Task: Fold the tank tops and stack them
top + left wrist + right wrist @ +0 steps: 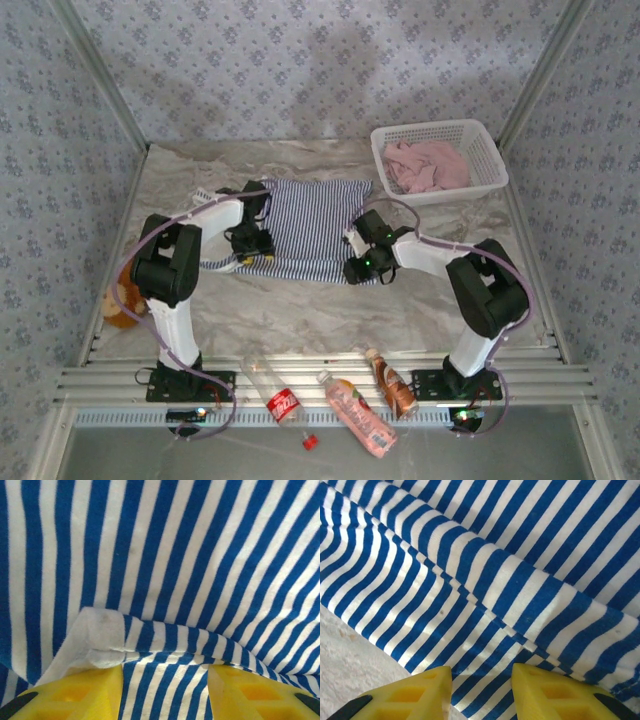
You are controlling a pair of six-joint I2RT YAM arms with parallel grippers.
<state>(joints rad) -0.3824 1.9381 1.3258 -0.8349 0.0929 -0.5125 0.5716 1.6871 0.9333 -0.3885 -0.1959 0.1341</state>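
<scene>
Navy-and-white striped tank top (pixel 310 225): soft, thin-striped cloth spread flat mid-table, its near edge at both grippers.
Left gripper (pixel 250 243): at the top's near left edge; yellow fingers (pixel 75 690) stand apart, and a turned-up hem fold with a fuzzy white underside lies across the gap.
Right gripper (pixel 362 268): at the near right corner; its jaws are parted less widely, gripping nothing, with rippled creases just ahead.
Dusty pink tank top (pixel 425 165): crumpled inside a white plastic lattice basket (pixel 495 165), far right, well apart from both grippers.
Table (pixel 300 310): pale, marbled surface.
</scene>
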